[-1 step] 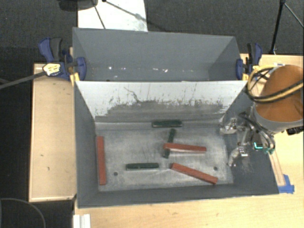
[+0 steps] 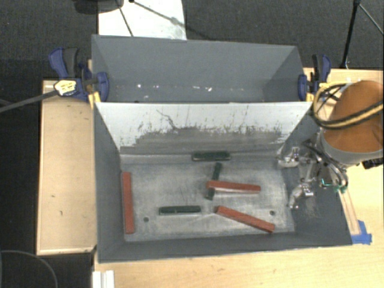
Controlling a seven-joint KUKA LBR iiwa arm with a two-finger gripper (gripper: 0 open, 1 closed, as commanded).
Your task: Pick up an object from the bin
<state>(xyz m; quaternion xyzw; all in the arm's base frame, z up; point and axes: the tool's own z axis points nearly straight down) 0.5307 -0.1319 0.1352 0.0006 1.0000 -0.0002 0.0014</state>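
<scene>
The grey metal bin (image 2: 150, 185) fills the middle of the frame, its pale scratched back slope rising above a flat floor. At the far left of that floor a red stick (image 2: 128, 203) lies lengthwise along the left wall, running from upper to lower. To its right, in the lower middle, a dark green stick (image 2: 180, 209) lies flat and level, apart from everything else. Higher up, at the foot of the back slope, a second dark green stick (image 2: 210, 156) lies level and is hard to tell from the shadow there. Just below it a short dark green piece (image 2: 215, 171) tilts down toward a level red stick with a pale lower edge; whether the two touch or one covers the other's end cannot be made out. Below these, a long red stick (image 2: 244, 218) slants down to the lower right, the thing lying nearest the tool. The tool (image 2: 298, 191) hangs over the bin's right slope, with nothing seen in its grasp; its metal parts blur together against the grey wall, so I cannot tell whether it is apart or together. Behind it the arm's orange cover (image 2: 357, 122), looped with cables (image 2: 327, 110), is cut off by the frame's right edge.
</scene>
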